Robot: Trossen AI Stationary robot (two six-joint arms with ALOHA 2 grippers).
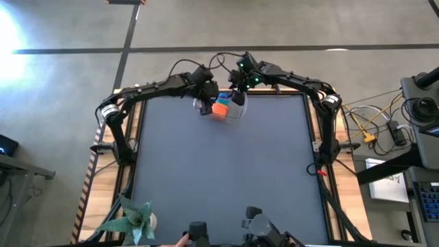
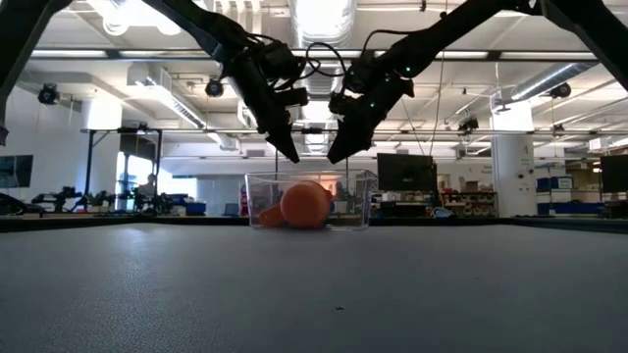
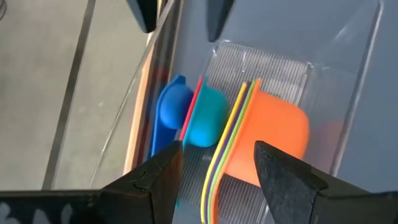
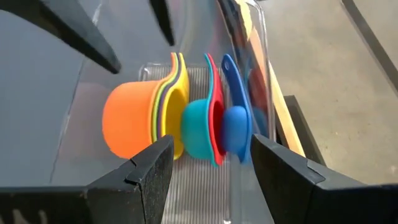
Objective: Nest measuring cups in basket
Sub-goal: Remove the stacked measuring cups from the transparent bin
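The clear basket (image 1: 236,113) sits at the table's far edge, its walls (image 2: 358,201) see-through. Inside, the cups lie on their sides. The orange cup (image 3: 273,134) is nested with the yellow, green and purple ones, whose rims (image 4: 169,93) show. The red cup sits in the light blue one, and the blue cup (image 3: 171,109) lies beside them. My left gripper (image 3: 217,180) and my right gripper (image 4: 211,168) both hover open above the basket, left (image 2: 292,155) and right (image 2: 334,155) fingertips angled toward each other.
A green plant-like thing (image 1: 134,218) lies at the table's near left corner. Dark mounts (image 1: 254,223) stand at the near edge. Cables and equipment (image 1: 384,130) sit beyond the right edge. The grey tabletop (image 1: 219,178) stretches out on the basket's near side.
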